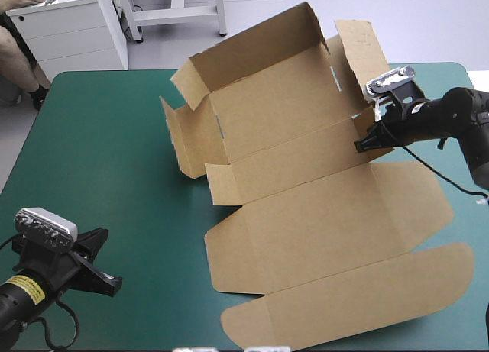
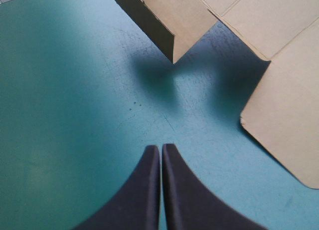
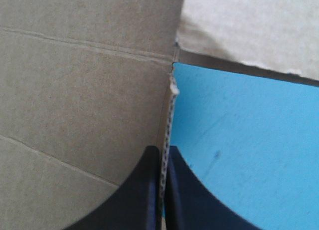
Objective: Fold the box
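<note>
Our right jaws grip the box (image 1: 306,161) by its raised right wall; our left jaws are closed, empty, well apart at the near left.

**High view.** Set above and behind the robot, facing forward and down. It stands far off, so you get nearly the whole table (image 1: 99,153), with the far edge at 12 o'clock.

**Left wrist view.** Set over the left gripper (image 2: 161,147), at the table's 8 o'clock. It faces along the gripper, roughly toward 2 o'clock, tilted down at the cover (image 2: 65,115), fairly near. With the high view it shares the box (image 2: 279,105): a raised corner flap and a rounded flat flap.

**Right wrist view.** Set over the right gripper (image 3: 162,151), at 3 o'clock, facing toward 9 o'clock. It is very near, and board fills half your picture. With the high view it shares that wall's edge.
</note>
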